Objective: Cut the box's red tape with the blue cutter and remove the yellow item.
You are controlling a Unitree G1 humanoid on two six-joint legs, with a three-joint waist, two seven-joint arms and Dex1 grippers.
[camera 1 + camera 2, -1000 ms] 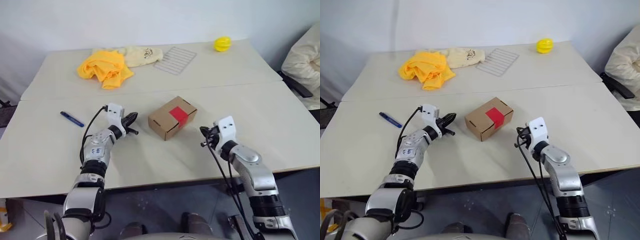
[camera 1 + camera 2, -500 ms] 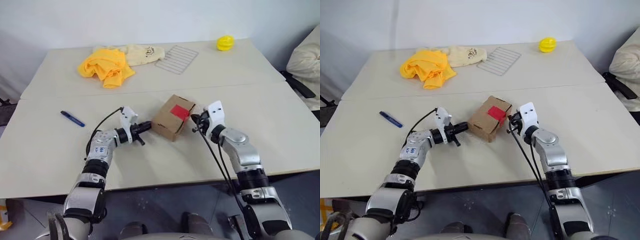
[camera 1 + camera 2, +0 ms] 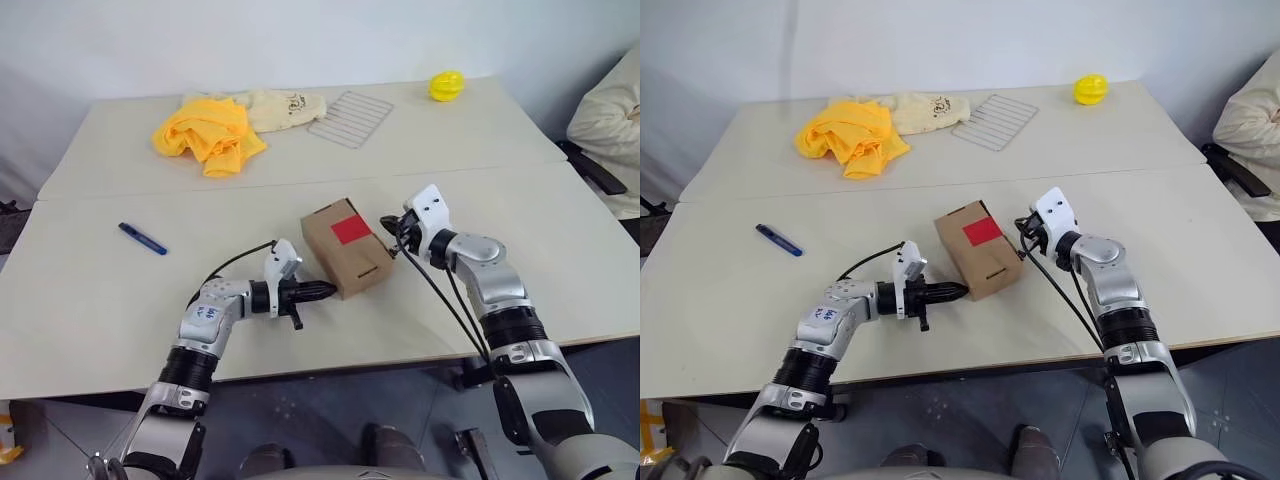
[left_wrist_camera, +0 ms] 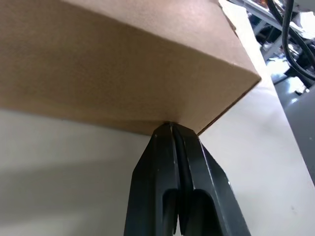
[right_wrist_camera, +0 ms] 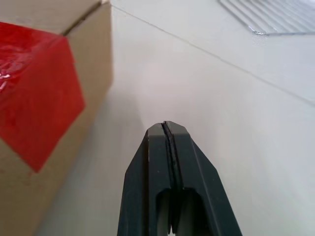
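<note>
Left gripper [image 3: 328, 292] is clenched tight on nothing, its pinched fingertips [image 4: 170, 129] pressing right up against the near lower edge of the box [image 3: 345, 247], low over the table [image 3: 90, 300]. Across the carton, the right gripper [image 3: 392, 224] is clamped closed and empty too, its tips just beside the box's far right side, next to where the red tape [image 3: 350, 230] wraps over the lid. So the carton sits between the two arms, closed, tape intact. Out to the left, well apart, lies the blue cutter [image 3: 143, 238], flat on the table. At the back: a crumpled orange-yellow cloth [image 3: 208, 134], a cream cloth [image 3: 285, 105], a wire rack [image 3: 349, 118], and a bright yellow ball [image 3: 446, 86] in the far right corner.
</note>
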